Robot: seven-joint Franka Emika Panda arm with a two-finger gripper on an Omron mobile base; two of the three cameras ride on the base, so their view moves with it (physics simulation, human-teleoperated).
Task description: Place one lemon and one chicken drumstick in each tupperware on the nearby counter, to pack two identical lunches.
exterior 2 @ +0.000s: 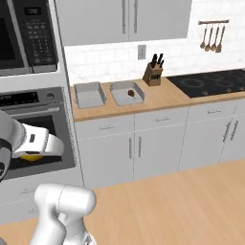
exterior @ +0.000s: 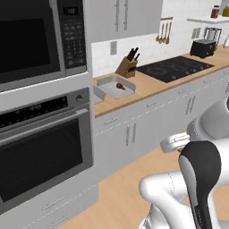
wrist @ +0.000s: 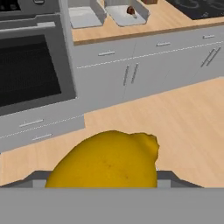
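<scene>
The gripper [exterior 2: 32, 155] was clamped on a bumpy yellow lemon [wrist: 107, 162], which sat right between its jaws, close to the camera. Beyond the wooden floor (no legible writing anywhere), the butcher-block counter [exterior 2: 162, 98] carried two grey shallow tupperware [exterior 2: 89, 94]; the right one [exterior 2: 127, 93] contained a brown drumstick [exterior 2: 130, 93].

**Three cameras, one stretch of counter**

The left base view looks forward and right past the wall oven [exterior: 44, 134], along the counter [exterior: 147, 87] to the cooktop [exterior: 174, 68] and beyond. The right base view faces the same counter [exterior 2: 158, 100] squarely, from further back. The hand view sits above counter height, a lemon [wrist: 107, 162] close before it, looking down at both tupperware [wrist: 85, 15].
</scene>
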